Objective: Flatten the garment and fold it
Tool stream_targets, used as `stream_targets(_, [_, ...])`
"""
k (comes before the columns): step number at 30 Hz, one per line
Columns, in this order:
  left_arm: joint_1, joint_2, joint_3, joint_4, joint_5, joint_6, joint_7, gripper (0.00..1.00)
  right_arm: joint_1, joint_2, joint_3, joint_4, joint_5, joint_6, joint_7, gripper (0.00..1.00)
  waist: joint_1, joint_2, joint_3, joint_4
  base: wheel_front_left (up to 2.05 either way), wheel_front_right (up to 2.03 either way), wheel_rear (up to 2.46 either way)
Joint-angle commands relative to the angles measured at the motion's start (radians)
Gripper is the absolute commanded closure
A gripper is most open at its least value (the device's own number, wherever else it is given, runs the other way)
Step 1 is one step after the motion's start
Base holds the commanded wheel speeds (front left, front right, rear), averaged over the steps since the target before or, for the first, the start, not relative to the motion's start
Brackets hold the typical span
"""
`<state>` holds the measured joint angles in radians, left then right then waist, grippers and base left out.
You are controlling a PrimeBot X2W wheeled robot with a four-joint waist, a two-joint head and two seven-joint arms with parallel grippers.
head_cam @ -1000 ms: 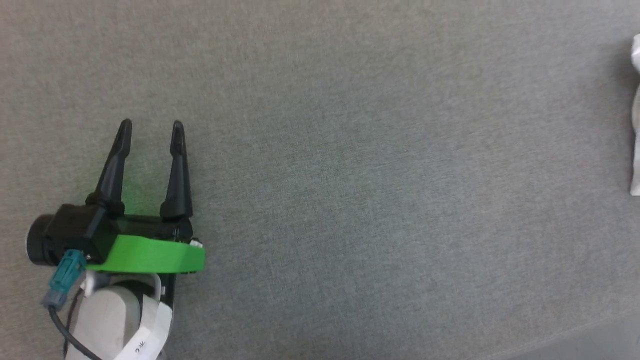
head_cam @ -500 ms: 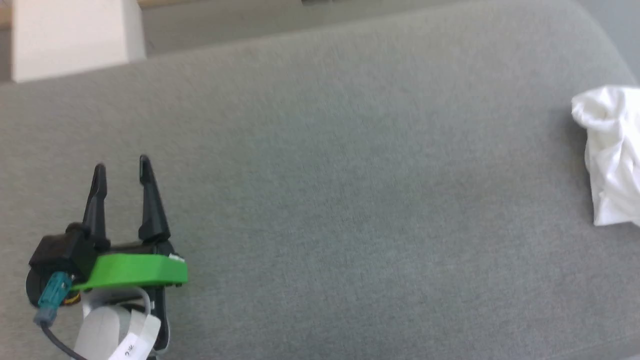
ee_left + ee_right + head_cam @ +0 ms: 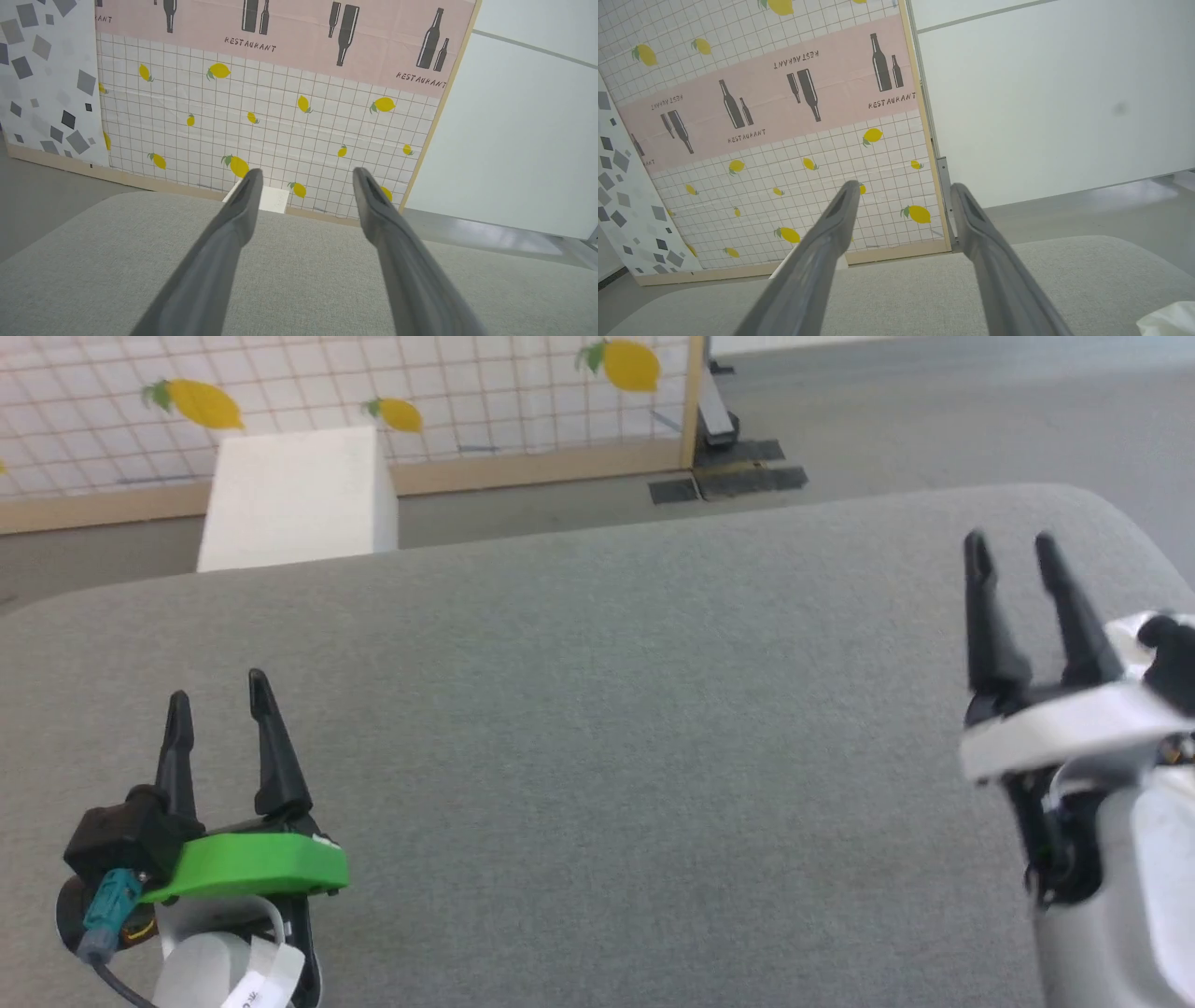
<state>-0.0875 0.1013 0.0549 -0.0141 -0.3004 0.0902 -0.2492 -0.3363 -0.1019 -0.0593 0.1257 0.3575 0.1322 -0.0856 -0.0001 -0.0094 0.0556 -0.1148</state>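
Note:
A corner of the white garment [image 3: 1169, 319] pokes into the bottom right of the right wrist view, lying on the grey cloth surface [image 3: 597, 709] to the right of my right gripper. In the head view my left gripper [image 3: 217, 686] hovers open over the surface at the lower left, with nothing between its fingers. My right gripper [image 3: 1010, 539] stands open at the right edge, also empty. Both wrist views look along open fingers, the left gripper [image 3: 308, 171] and the right gripper [image 3: 906, 185], toward the far wall.
The grey surface has a rounded far edge. Beyond it a white rectangular box [image 3: 294, 499] stands on the floor before a panel [image 3: 467, 392] printed with a grid and lemons. A metal post foot [image 3: 728, 457] sits at the panel's right end.
The head camera has swung up, bringing the far edge, box and panel into view. The right gripper has come into the picture; the garment is still partly in view behind it. Left gripper stays open.

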Motion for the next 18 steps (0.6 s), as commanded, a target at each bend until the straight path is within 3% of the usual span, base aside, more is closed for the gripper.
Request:
stream_targets(1, [0.004,-0.003,-0.004,0.007,-0.005,0.003,-0.005,0.0,0.041,0.012,0.005,-0.015,-0.019,-0.002,-0.014,0.0,0.0001,0.0092,-0.045,0.048,0.0,0.0,0.0])
stream_targets(7, [0.0,0.007,-0.042,0.049,0.024,0.001,0.013,0.0,0.154,0.046,0.028,-0.005,-0.051,-0.002,-0.054,0.0,0.0001,0.0092,-0.063,0.077,0.0,0.0,0.0])
stream_targets(18, [-0.004,0.049,-0.133,0.153,0.085,-0.036,0.073,0.0,0.245,0.051,0.08,0.036,-0.133,-0.002,-0.069,0.0,0.0001,0.0092,-0.076,0.106,0.0,0.0,0.0])
